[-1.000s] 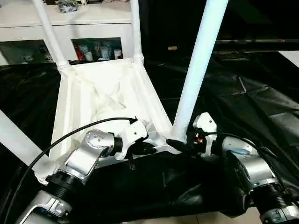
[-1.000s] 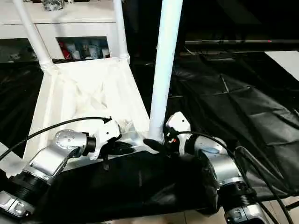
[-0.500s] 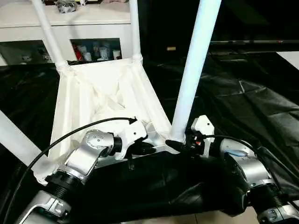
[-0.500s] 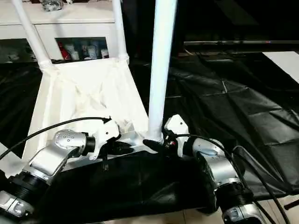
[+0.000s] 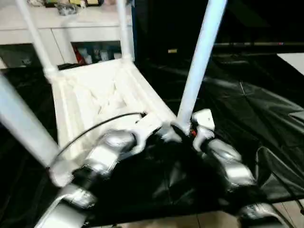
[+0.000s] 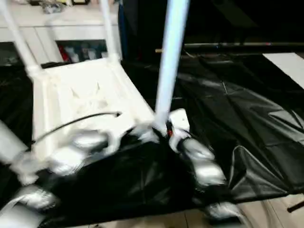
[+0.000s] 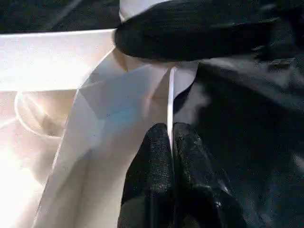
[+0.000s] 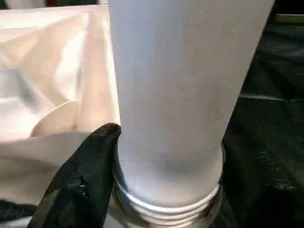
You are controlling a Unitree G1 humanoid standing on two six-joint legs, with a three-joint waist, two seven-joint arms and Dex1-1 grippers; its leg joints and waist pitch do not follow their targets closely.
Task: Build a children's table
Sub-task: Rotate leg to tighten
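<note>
The children's table [image 5: 99, 95] lies upside down on the black cloth, ribbed underside up and all four legs pointing up. My left gripper [image 7: 171, 137] is shut on the thin rim of the top, close to the near right corner. My right gripper [image 5: 183, 129] is around the threaded base of the near right leg [image 5: 199, 52]. One of its black fingers [image 8: 90, 175] presses against that leg [image 8: 175, 95], and the other finger is hidden behind it. The same gripper's finger [image 7: 190, 28] crosses the corner socket in the left wrist view.
A white cabinet [image 5: 71, 23] with glass doors stands behind the table. Wrinkled black cloth [image 5: 256, 95] covers the work table to the right. Pale floor [image 5: 289, 213] shows past the near right edge. The near left leg [image 5: 23, 123] rises beside my left forearm.
The whole picture has swung and blurred, so the camera moved. Both forearms shifted forward. The right gripper's jaws narrowed around the leg's base. The left gripper stays shut on the rim.
</note>
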